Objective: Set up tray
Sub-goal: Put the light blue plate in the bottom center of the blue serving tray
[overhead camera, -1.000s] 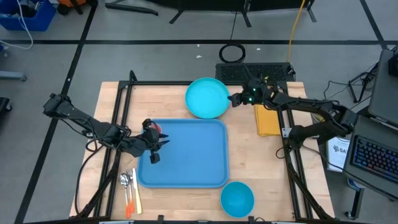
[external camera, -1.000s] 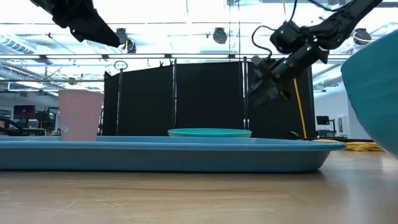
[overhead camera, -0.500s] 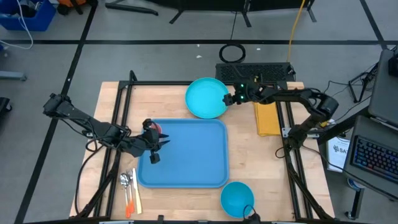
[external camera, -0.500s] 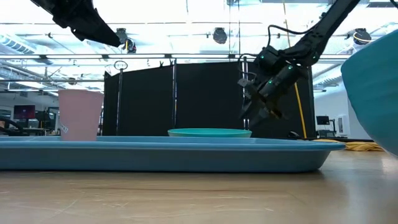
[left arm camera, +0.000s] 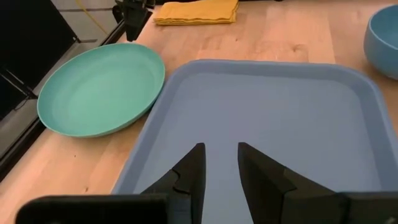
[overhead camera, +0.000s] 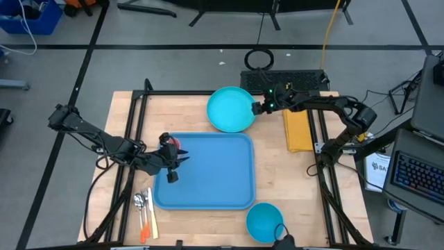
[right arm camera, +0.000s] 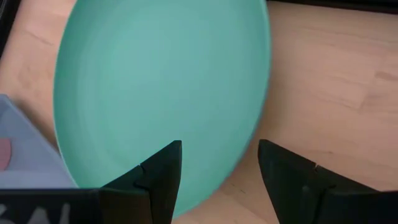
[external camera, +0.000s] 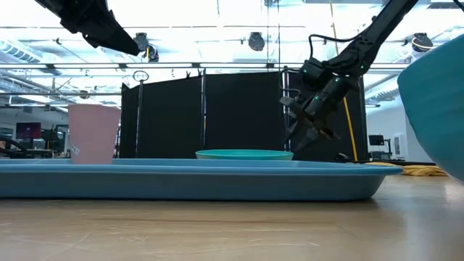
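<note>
The large blue tray (overhead camera: 208,173) lies flat in the middle of the table. A pink cup (overhead camera: 173,142) stands in its far left corner. My left gripper (overhead camera: 173,165) hangs open above the tray's left part, beside the cup; its wrist view shows its fingers (left arm camera: 198,168) over bare tray floor (left arm camera: 280,118). The round cyan plate (overhead camera: 230,109) rests on the table beyond the tray's far edge. My right gripper (overhead camera: 258,107) is open at the plate's right rim, and its fingers (right arm camera: 165,165) stand on either side of the rim (right arm camera: 245,149) without plainly touching it.
A small blue bowl (overhead camera: 264,222) sits at the near edge, right of the tray. A folded yellow cloth (overhead camera: 298,132) lies right of the plate. Cutlery (overhead camera: 144,212) lies left of the tray's near corner. Black frame rails (overhead camera: 135,132) run along both table sides.
My right gripper has moved toward the table's left and down, closing on the plate's right rim, and has tipped to point more steeply downward. Its arm has swung toward the far edge.
</note>
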Tool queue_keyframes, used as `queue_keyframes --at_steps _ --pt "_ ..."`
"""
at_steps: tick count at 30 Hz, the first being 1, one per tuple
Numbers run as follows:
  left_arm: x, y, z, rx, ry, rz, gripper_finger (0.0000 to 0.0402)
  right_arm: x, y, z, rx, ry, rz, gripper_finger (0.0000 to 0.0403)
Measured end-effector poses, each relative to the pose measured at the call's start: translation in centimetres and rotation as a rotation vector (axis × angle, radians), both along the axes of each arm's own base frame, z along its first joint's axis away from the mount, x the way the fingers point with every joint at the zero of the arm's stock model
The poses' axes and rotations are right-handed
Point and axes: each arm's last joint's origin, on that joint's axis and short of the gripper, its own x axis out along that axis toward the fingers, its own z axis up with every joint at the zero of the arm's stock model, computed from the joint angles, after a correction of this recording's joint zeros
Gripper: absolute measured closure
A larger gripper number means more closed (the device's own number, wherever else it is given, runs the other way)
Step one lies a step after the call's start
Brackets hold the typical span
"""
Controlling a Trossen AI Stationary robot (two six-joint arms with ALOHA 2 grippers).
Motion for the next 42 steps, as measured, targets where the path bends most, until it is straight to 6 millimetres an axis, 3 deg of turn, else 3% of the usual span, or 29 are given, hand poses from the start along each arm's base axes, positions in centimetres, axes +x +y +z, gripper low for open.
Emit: queue_keyframes --at_steps 18,25,33,37,42 --pt "0.0 0.0 0.0 0.003 0.000 -0.001 0.0304 -0.3 -0.1 -0.1 0.026 -0.011 0.023 0.0202" --pt "0.0 0.0 0.0 0.008 0.000 -0.005 0.0304 0.2 -0.6 -2.1 0.102 -0.030 0.056 0.0202" --pt "0.0 0.0 0.0 0.014 0.003 -0.008 0.0304 0.7 -1.3 -2.6 0.104 -0.097 0.046 0.0203" --pt "0.0 0.0 0.0 0.015 0.004 -0.009 0.0304 0.7 -1.3 -2.6 0.111 -0.096 0.041 0.0224" --pt "0.0 0.0 0.0 0.015 0.004 -0.008 0.0304 0.7 -1.2 -2.6 0.112 -0.096 0.042 0.0297"
